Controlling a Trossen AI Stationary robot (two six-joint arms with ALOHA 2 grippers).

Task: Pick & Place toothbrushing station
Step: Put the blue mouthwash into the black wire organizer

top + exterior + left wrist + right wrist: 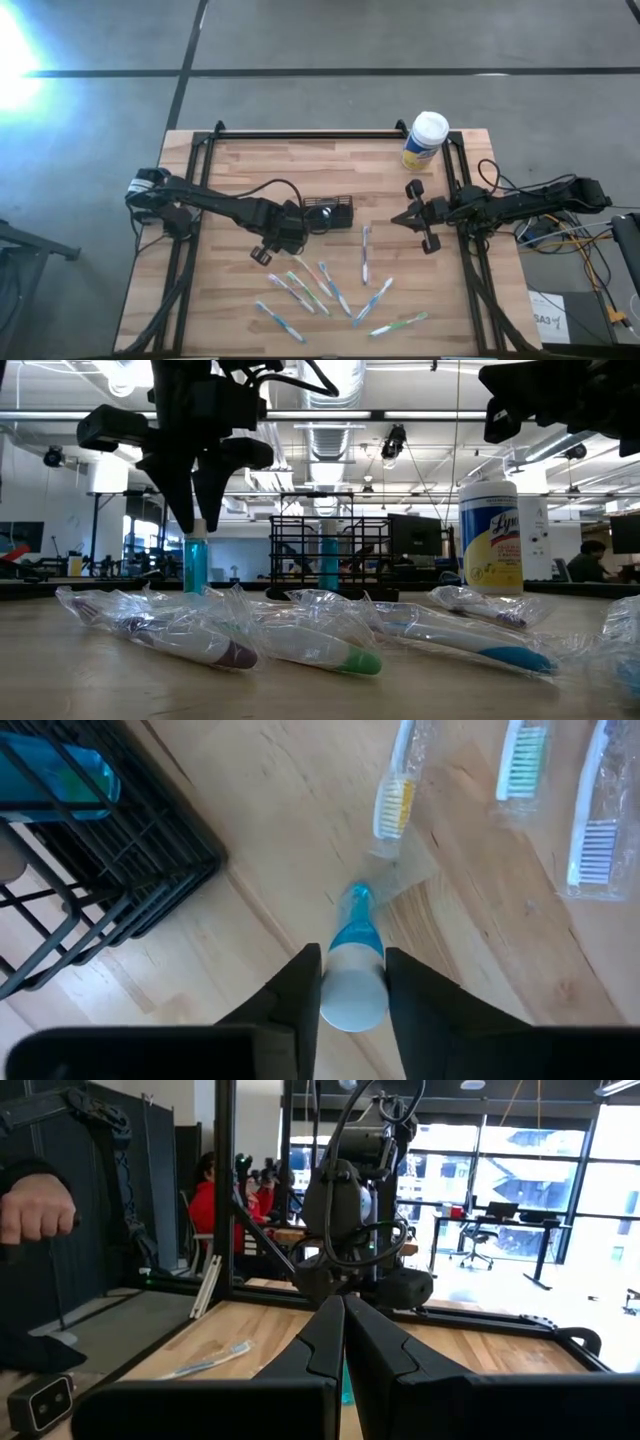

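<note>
Grey concrete floor (350,40) around the rig, dark seam lines crossing it, bright glare patch (20,50) at one corner. Light wood plank tabletop (300,160) in a black metal frame (310,132). Room beyond: open ceiling with ducts (330,435) and strip lights, black monitor (415,535) on a far desk, seated person (590,560) at the edge. Tall windows (530,1180) with daylight, office chair (475,1245) and desk (525,1220) before them. Person in red (205,1205) seated behind the frame; another person's fist (38,1210) at the side. Cables (570,240) lie off the tabletop edge.
</note>
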